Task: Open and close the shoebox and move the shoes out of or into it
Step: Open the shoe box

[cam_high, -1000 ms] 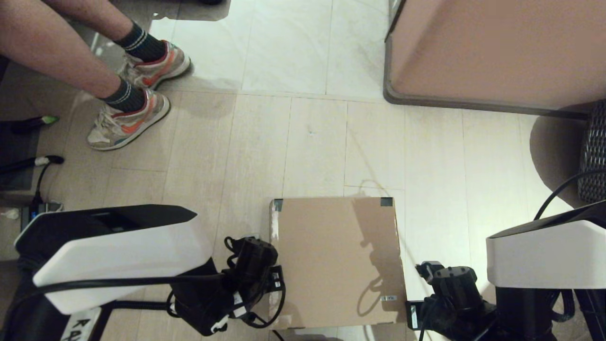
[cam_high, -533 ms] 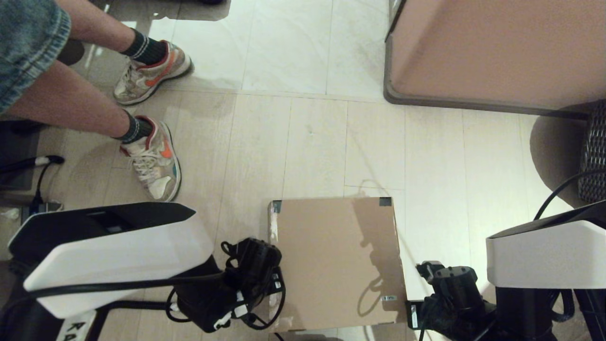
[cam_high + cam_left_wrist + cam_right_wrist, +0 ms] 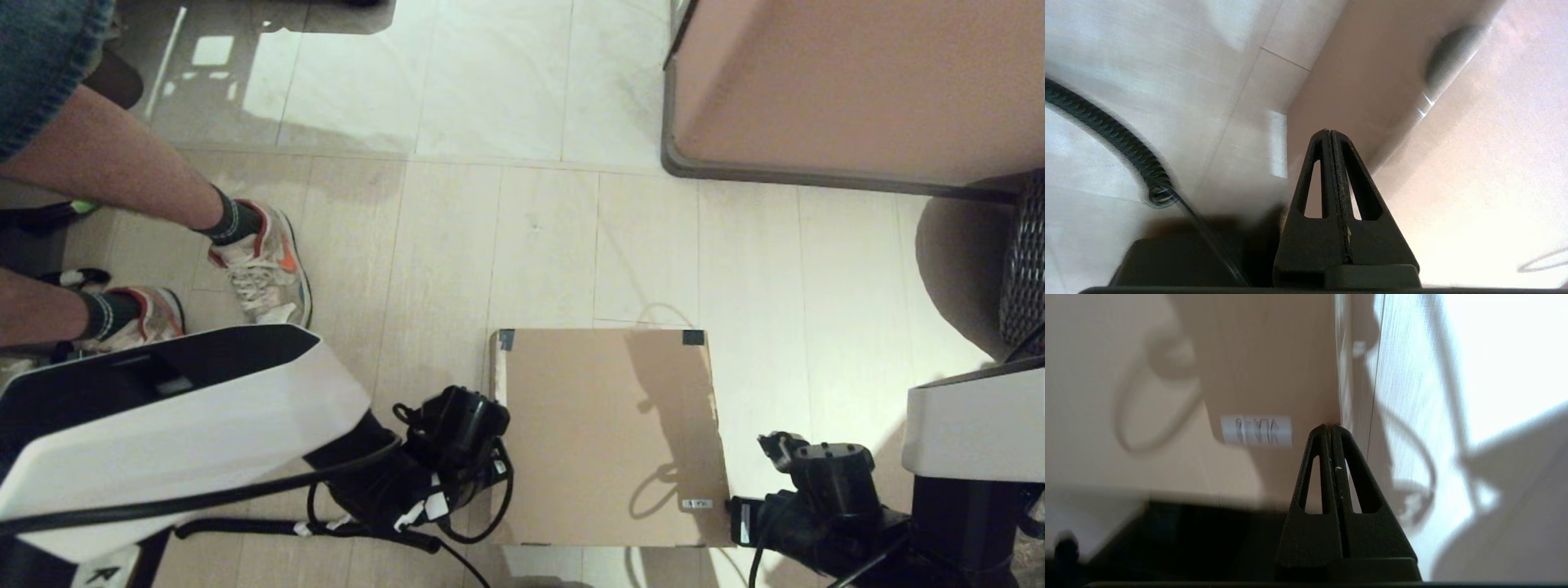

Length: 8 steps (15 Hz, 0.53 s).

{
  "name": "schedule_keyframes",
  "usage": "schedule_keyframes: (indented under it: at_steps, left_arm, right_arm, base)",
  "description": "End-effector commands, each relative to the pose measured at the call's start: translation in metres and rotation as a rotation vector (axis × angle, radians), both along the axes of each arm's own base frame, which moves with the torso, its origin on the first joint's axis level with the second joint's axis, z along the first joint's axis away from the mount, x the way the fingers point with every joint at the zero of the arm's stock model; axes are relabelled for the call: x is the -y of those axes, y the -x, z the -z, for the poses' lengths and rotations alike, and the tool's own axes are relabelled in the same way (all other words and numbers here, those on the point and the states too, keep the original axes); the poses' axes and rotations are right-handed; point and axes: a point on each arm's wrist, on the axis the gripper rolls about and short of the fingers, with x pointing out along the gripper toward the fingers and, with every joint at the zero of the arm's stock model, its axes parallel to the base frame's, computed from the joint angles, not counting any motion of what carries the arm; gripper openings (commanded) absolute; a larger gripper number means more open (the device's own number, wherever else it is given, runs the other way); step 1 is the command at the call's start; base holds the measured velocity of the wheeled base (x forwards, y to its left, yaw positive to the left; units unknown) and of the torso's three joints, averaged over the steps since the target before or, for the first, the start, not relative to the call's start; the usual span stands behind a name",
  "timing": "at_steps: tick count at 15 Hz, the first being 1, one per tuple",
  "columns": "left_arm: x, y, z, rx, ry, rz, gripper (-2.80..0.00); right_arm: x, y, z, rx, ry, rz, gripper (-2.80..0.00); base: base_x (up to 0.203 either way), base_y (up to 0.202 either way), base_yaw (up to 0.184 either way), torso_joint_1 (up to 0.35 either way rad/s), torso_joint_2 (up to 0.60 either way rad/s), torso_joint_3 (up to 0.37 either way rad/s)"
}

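Observation:
The shoebox lies shut on the floor, a plain brown lid with black tape on its two far corners and a small white sticker near its front right corner. My left gripper is shut and empty against the box's left side. My right gripper is shut and empty at the front right corner, just beside the sticker. The white shoes are hidden or out of view.
A person's legs in dark socks and silvery, orange-accented sneakers stand at the near left, close to my left arm. A large pinkish-brown cabinet fills the far right. A dark woven basket sits at the right edge.
The shoebox has slid to the right and a little away, with both grippers moving alongside it. The person has stepped closer toward my left arm.

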Motion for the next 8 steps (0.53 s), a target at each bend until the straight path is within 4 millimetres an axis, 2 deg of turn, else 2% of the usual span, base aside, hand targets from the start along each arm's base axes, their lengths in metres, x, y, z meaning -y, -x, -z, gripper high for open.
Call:
schedule_keyframes:
  at_steps: [1,3,6,8]
  left_arm:
    - [0.0,0.0,-0.001,0.006,0.0,-0.009,-2.8]
    - [0.0,-0.001,0.0,0.005,-0.002,-0.01,-2.8]
    - [0.0,0.0,0.001,0.002,-0.003,-0.011,-2.8]
    - [0.0,-0.001,0.003,-0.003,-0.007,-0.011,-2.8]
  right_arm:
    - [0.011,-0.002,0.002,0.003,0.029,0.029,-2.8]
    - [0.02,-0.014,0.003,0.043,0.074,0.034,-2.8]
    - [0.044,-0.017,0.003,0.05,0.122,0.085,-2.8]
    - [0.049,-0.017,0.011,0.02,0.13,0.097,-2.8]
  base:
    - [0.0,0.0,0.0,0.0,0.0,0.0]
    - [0.0,0.0,0.0,0.0,0.0,0.0]
    - [0.0,0.0,0.0,0.0,0.0,0.0]
    - [0.0,0.0,0.0,0.0,0.0,0.0]
